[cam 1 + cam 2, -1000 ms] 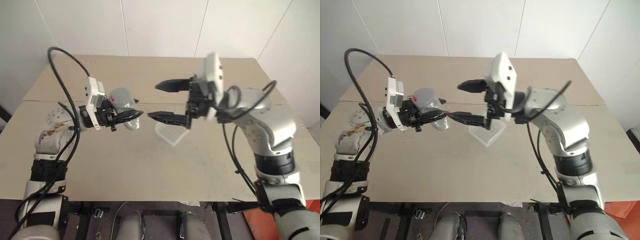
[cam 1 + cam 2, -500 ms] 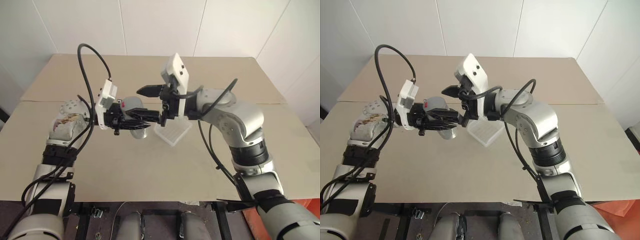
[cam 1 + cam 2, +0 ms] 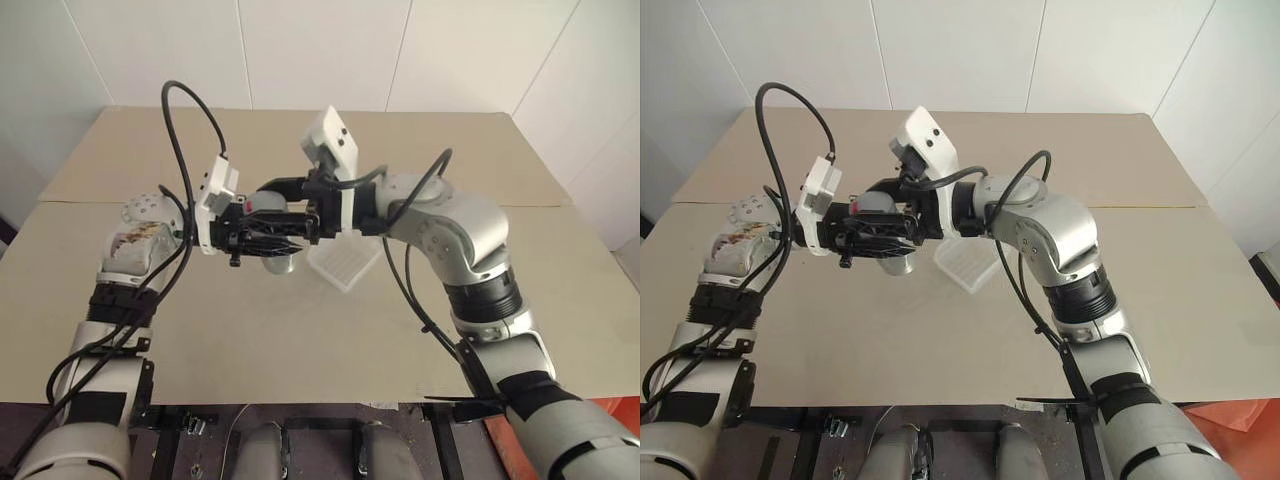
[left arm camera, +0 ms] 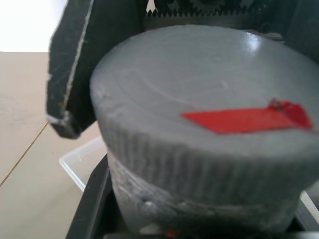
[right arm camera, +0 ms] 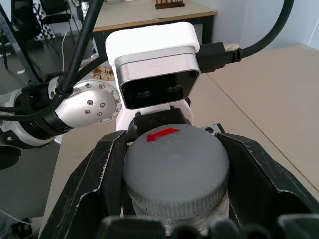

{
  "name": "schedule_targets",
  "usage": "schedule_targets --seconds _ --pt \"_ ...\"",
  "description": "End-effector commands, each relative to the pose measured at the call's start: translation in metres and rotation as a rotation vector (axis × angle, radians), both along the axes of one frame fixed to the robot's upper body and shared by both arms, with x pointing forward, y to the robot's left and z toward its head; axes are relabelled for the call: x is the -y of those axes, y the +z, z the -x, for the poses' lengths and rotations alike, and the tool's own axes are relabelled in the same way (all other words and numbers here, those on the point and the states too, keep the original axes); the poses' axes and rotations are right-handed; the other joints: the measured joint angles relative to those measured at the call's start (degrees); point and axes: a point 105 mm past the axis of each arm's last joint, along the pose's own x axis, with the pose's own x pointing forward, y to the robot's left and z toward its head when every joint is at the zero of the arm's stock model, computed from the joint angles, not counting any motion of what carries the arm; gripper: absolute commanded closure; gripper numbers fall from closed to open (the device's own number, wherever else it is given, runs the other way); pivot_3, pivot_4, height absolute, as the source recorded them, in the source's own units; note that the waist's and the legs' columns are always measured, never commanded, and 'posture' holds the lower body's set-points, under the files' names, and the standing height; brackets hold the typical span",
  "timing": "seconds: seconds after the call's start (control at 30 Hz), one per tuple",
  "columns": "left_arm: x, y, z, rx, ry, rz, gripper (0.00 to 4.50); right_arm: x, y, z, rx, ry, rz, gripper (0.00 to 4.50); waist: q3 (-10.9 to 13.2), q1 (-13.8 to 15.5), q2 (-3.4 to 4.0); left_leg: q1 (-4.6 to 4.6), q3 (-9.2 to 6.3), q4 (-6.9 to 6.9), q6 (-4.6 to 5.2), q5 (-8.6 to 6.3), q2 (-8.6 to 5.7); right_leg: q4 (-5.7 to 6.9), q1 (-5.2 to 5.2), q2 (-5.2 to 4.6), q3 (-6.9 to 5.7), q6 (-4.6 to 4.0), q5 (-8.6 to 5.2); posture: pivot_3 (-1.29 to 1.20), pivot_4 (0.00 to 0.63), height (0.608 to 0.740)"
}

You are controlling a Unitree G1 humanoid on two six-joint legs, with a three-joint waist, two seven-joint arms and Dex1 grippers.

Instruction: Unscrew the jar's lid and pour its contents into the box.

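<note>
My left gripper (image 3: 293, 237) is shut on the silvery-grey jar (image 3: 278, 263) and holds it level above the table. The grey ribbed lid (image 5: 174, 164), marked with a red strip, sits on the jar. My right gripper (image 3: 272, 204) reaches in from the right and is shut on the lid, one black finger (image 5: 99, 181) pressed against each side. In the left wrist view the lid (image 4: 199, 124) is close up, with a right finger (image 4: 82, 64) behind it. The clear ribbed box (image 3: 345, 265) lies on the table just right of the jar. The contents are hidden.
The tan table (image 3: 300, 340) has a seam running across its far half (image 3: 520, 208). White walls stand behind it. Black cables loop up from both wrists (image 3: 190, 100). The box's corner (image 4: 82, 159) lies to the right of the held jar.
My right gripper has swung left from open and apart to shut around the lid. The left gripper has kept its hold on the jar, and the head camera has barely shifted.
</note>
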Motion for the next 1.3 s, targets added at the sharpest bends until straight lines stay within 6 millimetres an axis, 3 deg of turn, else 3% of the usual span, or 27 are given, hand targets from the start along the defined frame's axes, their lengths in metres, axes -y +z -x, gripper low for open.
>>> schedule_targets --seconds 0.03,0.17,0.3,0.37,0.43,0.47,0.57,0.77,0.87,1.07,1.3 --pt "0.003 0.03 0.018 0.096 -0.134 0.022 2.57 0.007 0.013 0.021 0.057 0.264 -0.055 1.74 0.0 0.06 0.0 -0.03 0.01 0.0 0.0 0.0 -0.01 -0.01 0.0 0.0 -0.01 0.0 0.0 0.0 0.15 0.74" --pt "0.004 0.039 0.044 0.094 -0.26 0.012 2.57 0.023 0.009 0.035 0.114 0.613 -0.017 1.74 0.04 -0.1 0.01 -0.03 -0.07 -0.01 0.03 -0.02 0.0 0.0 -0.01 0.01 0.03 0.03 0.02 0.0 0.15 0.74" --pt "0.003 0.041 0.058 0.069 -0.323 -0.003 2.57 0.016 0.011 0.023 0.128 0.696 0.019 1.74 0.07 -0.95 0.05 0.0 -0.28 -0.02 0.02 -0.01 0.05 0.04 -0.21 0.08 0.21 0.03 0.02 0.0 0.15 0.74" --pt "0.002 0.04 0.057 0.074 -0.311 -0.004 2.57 0.01 0.011 0.016 0.143 0.677 0.031 1.74 0.07 -0.95 0.05 0.03 -0.34 -0.05 -0.03 0.02 0.08 0.1 -0.24 0.12 0.19 0.02 0.01 0.0 0.15 0.74" --pt "-0.001 0.037 0.052 0.075 -0.284 -0.001 2.57 0.008 0.011 0.008 0.157 0.625 0.033 1.03 0.07 -0.79 0.05 0.01 -0.33 -0.05 -0.1 0.06 0.07 0.11 -0.25 0.12 0.17 0.01 0.01 0.0 0.15 0.74" --pt "-0.002 0.035 0.05 0.072 -0.271 -0.001 2.57 0.009 0.011 0.006 0.156 0.596 0.021 0.92 0.08 -0.61 0.05 0.0 -0.31 -0.03 -0.11 0.06 0.06 0.12 -0.25 0.12 0.17 0.01 0.01 0.0 0.15 0.74" --pt "-0.007 0.031 0.045 0.064 -0.234 -0.001 2.57 0.018 0.014 -0.002 0.159 0.508 -0.012 0.04 0.08 0.14 0.05 -0.12 -0.31 -0.01 -0.12 0.07 0.06 0.2 -0.3 0.11 0.14 0.0 0.02 0.0 0.15 0.74" --pt "-0.016 0.024 0.03 0.048 -0.137 0.022 2.57 0.053 0.017 -0.007 0.174 0.293 -0.054 0.04 0.08 0.72 0.05 -0.25 -0.05 0.01 -0.14 0.08 0.02 0.18 -0.28 0.07 0.03 0.01 0.03 0.0 0.15 0.74" --pt "-0.02 0.018 0.019 0.046 -0.067 0.022 2.57 0.062 0.023 -0.003 0.189 0.151 -0.075 0.04 0.08 0.6 0.05 -0.29 0.03 -0.01 -0.17 0.1 0.04 0.18 -0.33 0.08 0.01 0.01 0.02 0.0 0.15 0.74" --pt "-0.018 0.013 0.008 0.039 -0.032 0.025 2.57 0.038 0.026 0.019 0.163 0.006 -0.084 0.04 0.08 -0.3 0.05 -0.3 0.06 -0.05 -0.23 0.14 0.08 0.22 -0.41 0.11 0.03 0.01 0.03 0.0 0.15 0.74" --pt "-0.01 0.014 0.005 0.046 -0.046 0.02 2.57 0.003 0.021 0.021 0.152 -0.061 -0.072 0.04 0.07 0.06 0.04 -0.32 0.05 0.0 -0.18 0.11 0.05 0.18 -0.38 0.11 0.03 0.01 0.03 0.0 0.15 0.74"
